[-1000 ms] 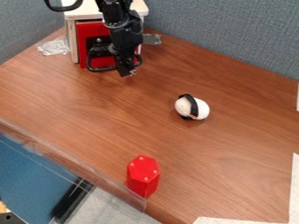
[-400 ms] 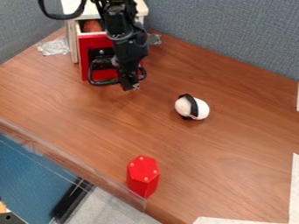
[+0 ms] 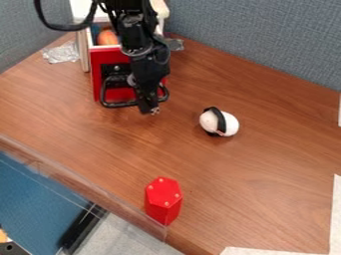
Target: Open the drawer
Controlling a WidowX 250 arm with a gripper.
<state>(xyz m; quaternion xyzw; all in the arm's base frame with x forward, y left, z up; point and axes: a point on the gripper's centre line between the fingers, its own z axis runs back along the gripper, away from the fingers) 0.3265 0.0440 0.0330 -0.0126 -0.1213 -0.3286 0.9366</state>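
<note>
The red drawer [image 3: 102,59] is pulled out of the white box [image 3: 84,49], with a round orange thing [image 3: 106,37] inside. The black gripper [image 3: 150,108] hangs down in front, by the drawer's big black handle [image 3: 120,104]. I can't tell if the gripper is open or closed, or if it touches the handle

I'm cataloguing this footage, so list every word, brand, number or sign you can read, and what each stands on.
None can be read.
Red drawer front: no lettering to make out.
Red hexagonal block: pale dots on top, no lettering to make out.
White rounded object: small mark by its black band, too small to read.
</note>
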